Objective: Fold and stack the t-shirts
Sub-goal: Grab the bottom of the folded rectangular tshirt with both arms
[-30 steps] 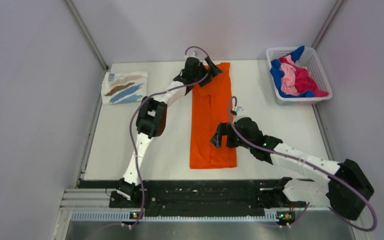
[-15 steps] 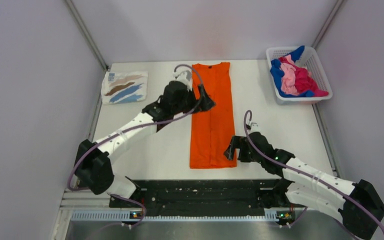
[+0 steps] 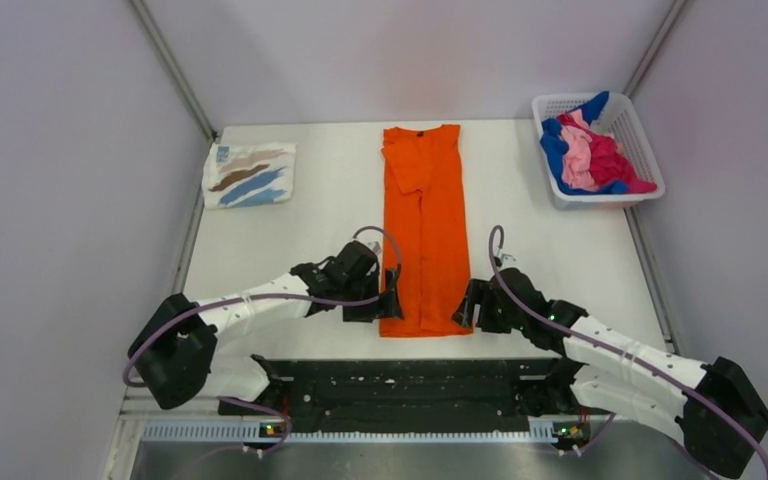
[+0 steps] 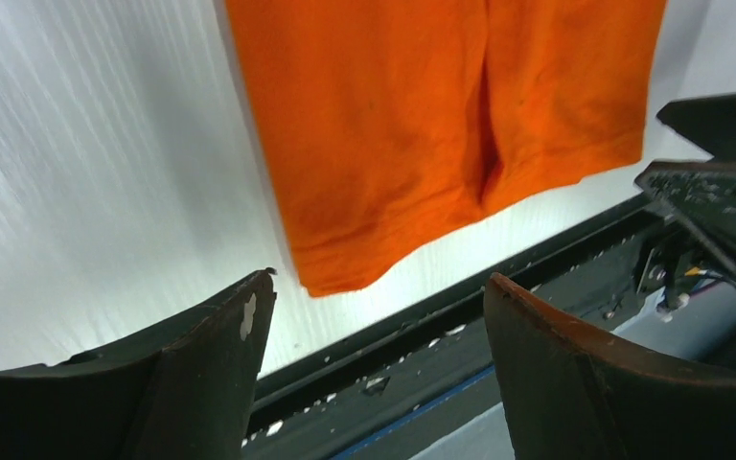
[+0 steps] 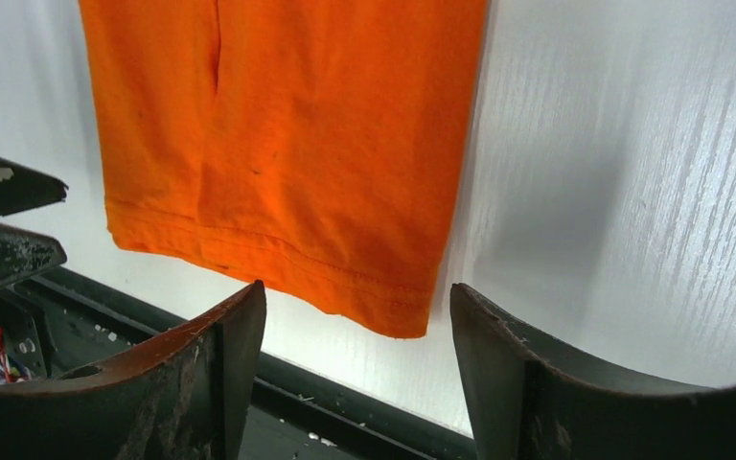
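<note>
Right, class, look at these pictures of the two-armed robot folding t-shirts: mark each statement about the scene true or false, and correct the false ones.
1. The orange t-shirt lies flat as a long narrow strip on the table. True.
2. The left pincer grips the orange t-shirt's hem. False: its jaws stand open, holding nothing.
3. The streaked white t-shirt lies folded at the far left. True.
4. The basket is empty. False: it holds blue, pink and magenta clothes.
5. The right pincer is open near the hem's right corner. True.
</note>
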You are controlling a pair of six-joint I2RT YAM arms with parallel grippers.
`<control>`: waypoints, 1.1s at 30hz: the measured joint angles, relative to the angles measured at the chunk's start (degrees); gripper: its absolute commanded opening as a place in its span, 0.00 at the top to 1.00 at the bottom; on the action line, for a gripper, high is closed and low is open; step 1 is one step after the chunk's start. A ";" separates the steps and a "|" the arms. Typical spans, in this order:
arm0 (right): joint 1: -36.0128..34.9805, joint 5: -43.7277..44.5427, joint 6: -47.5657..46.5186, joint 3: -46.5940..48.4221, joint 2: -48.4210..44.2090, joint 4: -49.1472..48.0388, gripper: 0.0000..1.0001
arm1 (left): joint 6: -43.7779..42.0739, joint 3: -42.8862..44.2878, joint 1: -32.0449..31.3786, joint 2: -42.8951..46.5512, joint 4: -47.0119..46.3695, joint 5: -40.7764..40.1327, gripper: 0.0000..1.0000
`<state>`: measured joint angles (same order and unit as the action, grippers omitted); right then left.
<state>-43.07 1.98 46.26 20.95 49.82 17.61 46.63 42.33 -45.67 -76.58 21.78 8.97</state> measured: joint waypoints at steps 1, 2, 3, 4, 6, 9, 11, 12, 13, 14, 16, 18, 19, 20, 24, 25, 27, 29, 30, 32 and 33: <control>0.00 0.00 0.15 -0.11 0.35 -0.07 0.33 | 0.35 -0.87 -0.33 0.37 0.09 0.48 0.19; 0.02 0.00 0.48 -0.52 0.61 -0.22 0.34 | 0.72 -1.64 -0.55 0.74 0.26 0.81 0.21; 0.02 -0.02 0.57 -0.87 0.79 -0.20 0.36 | 1.09 -2.32 -0.63 1.07 0.35 1.14 0.22; 0.02 -0.04 0.83 -1.33 1.03 -0.20 0.39 | 1.51 -2.97 -0.68 1.33 0.48 1.49 0.24; 0.07 -0.09 1.22 -2.05 1.64 -0.07 0.42 | 2.12 -4.37 -0.87 1.68 0.44 1.99 0.29; 0.09 -0.09 1.62 -2.23 1.77 -0.39 0.48 | 2.91 -5.81 -0.90 1.36 0.46 2.34 0.33; 0.11 -0.09 1.84 -2.38 1.90 -0.46 0.51 | 2.97 -5.86 -0.90 0.04 0.17 2.93 0.37; 0.11 -0.11 1.92 -2.54 2.01 -0.68 0.53 | 2.95 -5.86 -0.90 -0.76 -0.04 3.21 0.40; 0.11 -0.09 1.95 -2.54 2.08 -0.79 0.55 | 2.97 -5.86 -0.90 -1.53 -0.22 3.45 0.43; 0.11 -0.09 1.95 -2.56 2.19 -0.83 0.57 | 2.93 -5.68 -0.90 -2.14 -0.35 4.00 0.45; 0.11 -0.11 1.99 -2.56 2.67 -0.92 0.62 | 2.91 -5.31 -0.90 -3.06 -0.72 4.48 0.48; 0.11 -0.22 1.99 -2.58 3.10 -1.27 0.67 | 2.95 -5.01 -0.90 -3.91 -1.03 5.09 0.50; 0.11 -0.33 2.01 -2.58 3.37 -1.36 0.69 | 2.91 -4.96 -0.92 -4.20 -1.33 5.33 0.52; 0.11 -0.42 2.03 -2.62 3.58 -1.51 0.71 | 2.93 -4.96 -0.92 -4.33 -1.53 5.44 0.54; 0.11 -0.83 2.08 -2.97 3.98 -2.38 0.79 | 2.73 -4.70 -0.92 -5.25 -2.27 5.55 0.60; 0.11 -0.98 2.03 -2.99 4.09 -2.45 0.80 | 2.71 -4.42 -0.92 -5.68 -2.32 5.64 0.64; 0.11 -1.18 2.01 -3.08 4.37 -2.73 0.88 | 2.62 -3.63 -0.92 -6.95 -2.56 5.81 0.75; 0.11 -1.25 1.97 -3.32 4.37 -3.06 1.00 | 2.34 -3.10 -0.92 -8.20 -3.21 6.21 0.91; 0.11 -1.27 1.86 -3.37 4.46 -3.02 1.00 | 2.47 -3.06 -0.90 -8.52 -3.52 6.49 1.00; 0.13 -1.70 1.88 -3.39 4.57 -3.04 1.00 | 2.19 -3.06 -0.94 -8.96 -3.63 6.80 1.00; 0.13 -1.92 1.79 -3.39 4.57 -3.02 1.00 | 2.14 -3.08 -0.96 -8.96 -3.67 6.88 1.00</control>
<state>-42.94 0.05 48.05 17.56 54.39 14.59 48.77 39.24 -46.63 -85.54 18.11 15.86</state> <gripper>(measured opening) 0.014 0.024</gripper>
